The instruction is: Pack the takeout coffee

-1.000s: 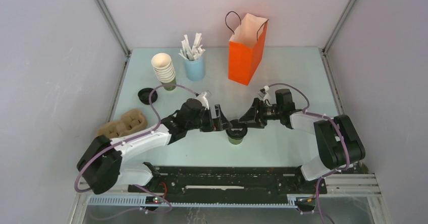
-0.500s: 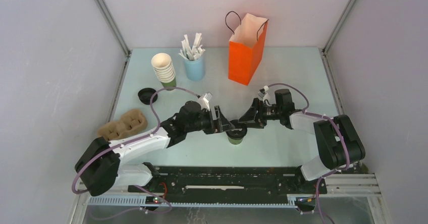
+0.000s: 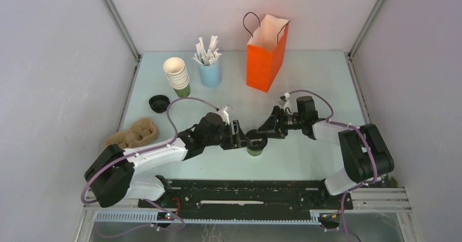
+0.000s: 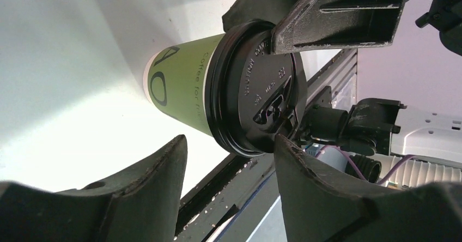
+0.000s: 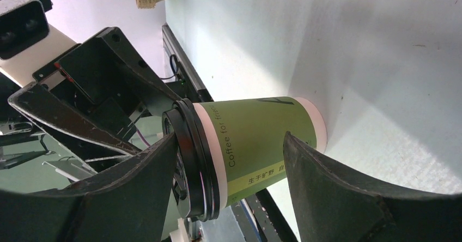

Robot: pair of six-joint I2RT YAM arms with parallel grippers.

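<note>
Coffee cup (image 3: pixel 254 144) (black lid (image 4: pixel 260 87) on) stands upright.

The green cup (image 5: pixel 256 138) carries "Coffee for" in dark letters down its side, with a line of small Chinese characters beside it. Embossed lettering rings its black lid (image 4: pixel 261 92), too faint to read.

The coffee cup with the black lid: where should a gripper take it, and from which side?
Probably the green paper wall of the coffee cup, just under the black lid, coming in level from the side. It stands upright on the table, its round wall tapers downward, and the wider lid rim would stop it slipping through.
</note>
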